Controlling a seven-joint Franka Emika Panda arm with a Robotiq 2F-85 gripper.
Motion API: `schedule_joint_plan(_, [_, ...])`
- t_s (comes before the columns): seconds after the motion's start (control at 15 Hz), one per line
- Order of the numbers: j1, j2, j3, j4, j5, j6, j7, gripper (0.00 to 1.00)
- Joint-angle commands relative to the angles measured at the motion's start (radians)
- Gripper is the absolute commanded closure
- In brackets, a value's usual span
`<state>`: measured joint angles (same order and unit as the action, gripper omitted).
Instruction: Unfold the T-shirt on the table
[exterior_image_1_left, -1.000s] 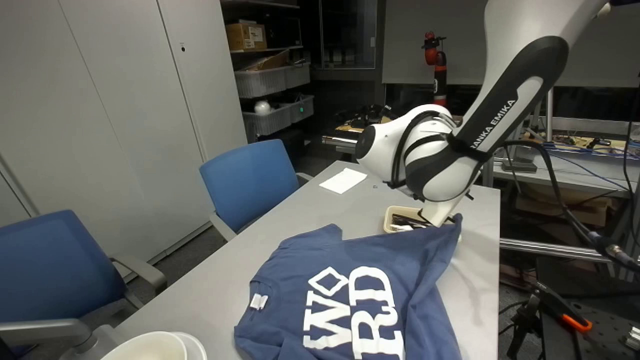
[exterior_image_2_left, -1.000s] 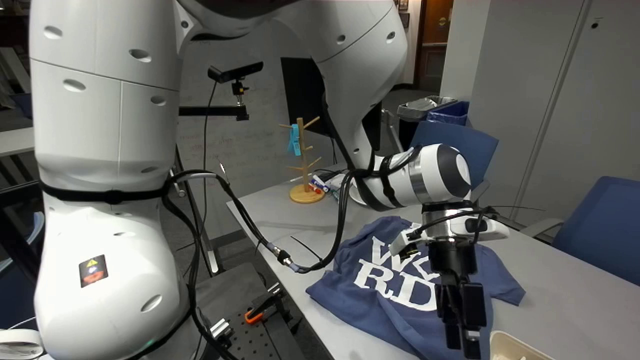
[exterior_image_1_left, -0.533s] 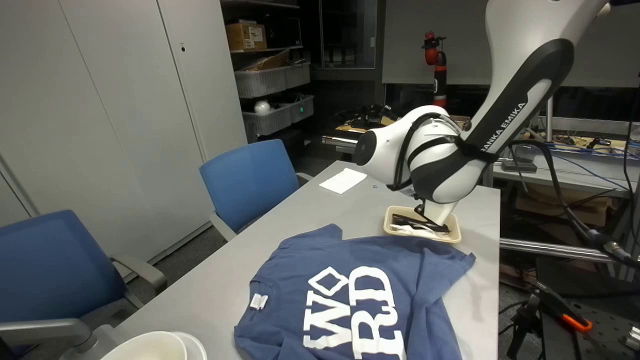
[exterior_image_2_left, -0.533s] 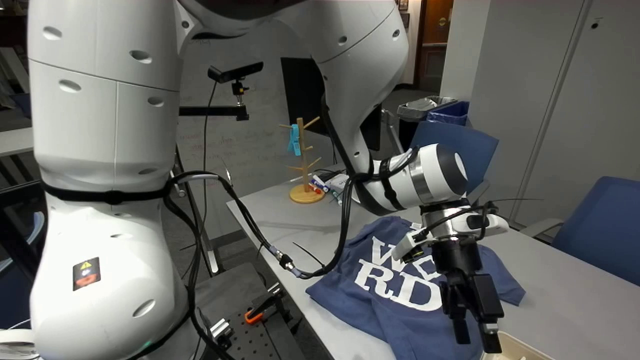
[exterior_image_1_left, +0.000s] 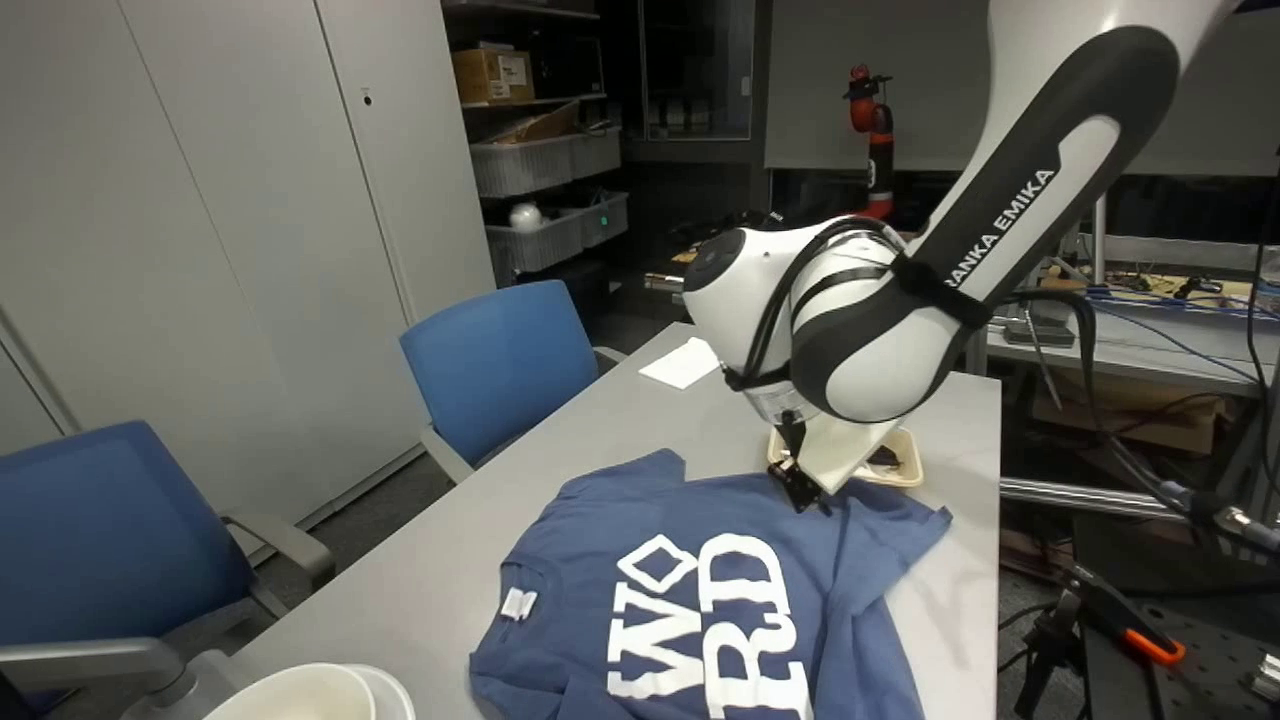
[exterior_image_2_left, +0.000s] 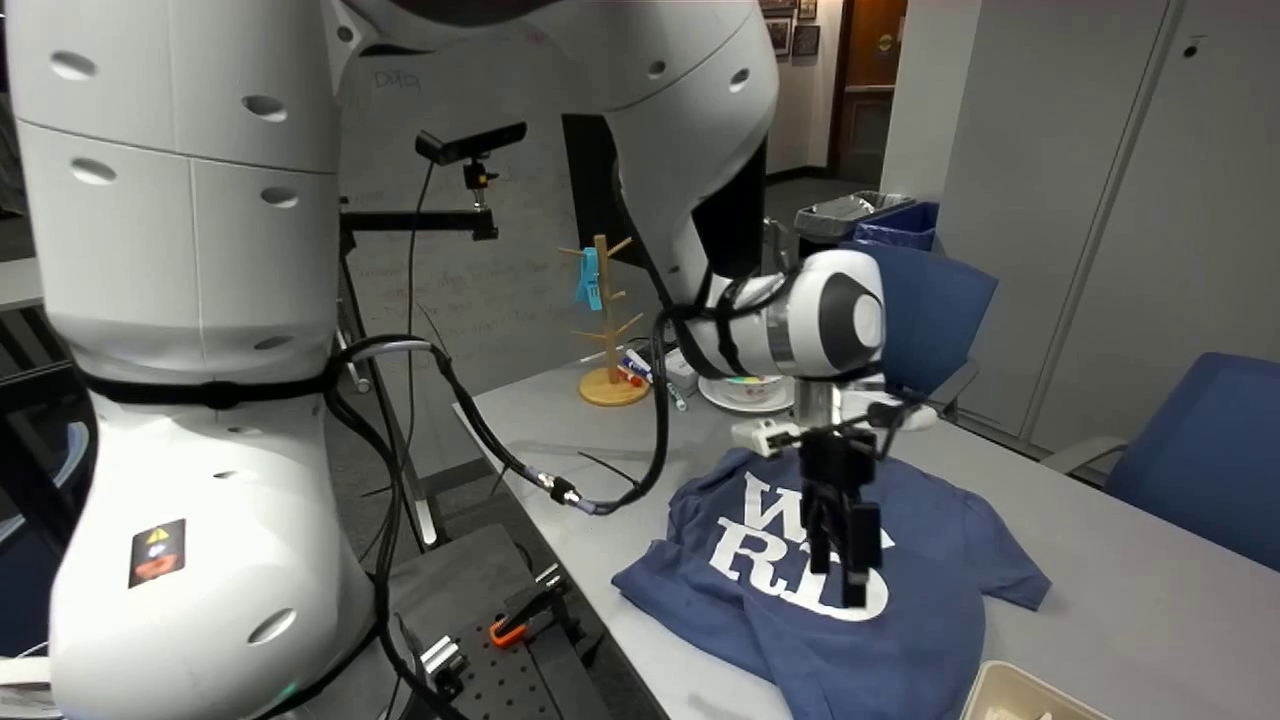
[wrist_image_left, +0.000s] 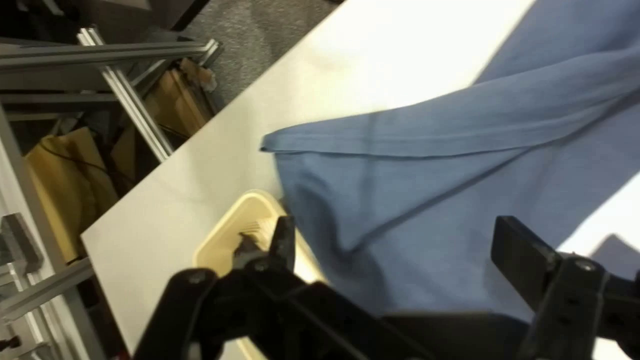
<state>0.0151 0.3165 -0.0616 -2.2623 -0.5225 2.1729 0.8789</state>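
The dark blue T-shirt (exterior_image_1_left: 590, 530) lies mostly spread on the grey table (exterior_image_1_left: 400, 600). White lettering and a small white tag face up. Its sleeve and hem side near the tray is creased, with a folded-over strip in the wrist view (wrist_image_left: 430, 135). The shirt also shows in an exterior view (exterior_image_2_left: 920, 650), where the gripper hides part of the lettering. My gripper (exterior_image_2_left: 838, 585) is open and empty above the shirt. In the wrist view its fingertips (wrist_image_left: 395, 225) stand wide apart with cloth beneath them. In an exterior view the gripper (exterior_image_1_left: 805, 500) is partly hidden by the wrist.
A cream tray (exterior_image_1_left: 910, 455) with dark and white items stands beside the shirt, near the left finger in the wrist view (wrist_image_left: 257, 197). White bowls (exterior_image_1_left: 300, 690), a paper (exterior_image_1_left: 680, 363), a wooden peg stand (exterior_image_2_left: 608, 330), and a plate (exterior_image_2_left: 745, 400) are on the table. Blue chairs (exterior_image_1_left: 500, 360) line one side.
A second ago a shirt corner was raised at the gripper. It was let go and now lies on the table. The gripper has moved from over the tray to above the shirt.
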Motion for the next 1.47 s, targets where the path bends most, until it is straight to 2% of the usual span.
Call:
schedule_joint_plan(0.0, [0.081,-0.079,0.075,-0.029,0.134,-0.001,-0.031,0.0])
schedule_joint_plan(0.13, [0.117,-0.075,0.104,-0.008,0.169,-0.018,-0.033,0.0])
schedule_joint_plan(0.2, [0.116,-0.051,0.078,-0.003,0.13,-0.003,-0.004,0.0])
schedule_joint_plan(0.33, [0.137,-0.059,0.095,-0.003,0.146,-0.006,-0.003,0.0])
schedule_joint_plan(0.73, [0.133,-0.05,0.096,0.001,0.158,-0.005,-0.023,0.0])
schedule_joint_plan(1.13, [0.161,0.062,0.12,0.019,0.202,0.032,-0.026,0.0])
schedule_joint_plan(1.4, [0.185,0.131,0.128,0.034,0.264,0.086,-0.028,0.07])
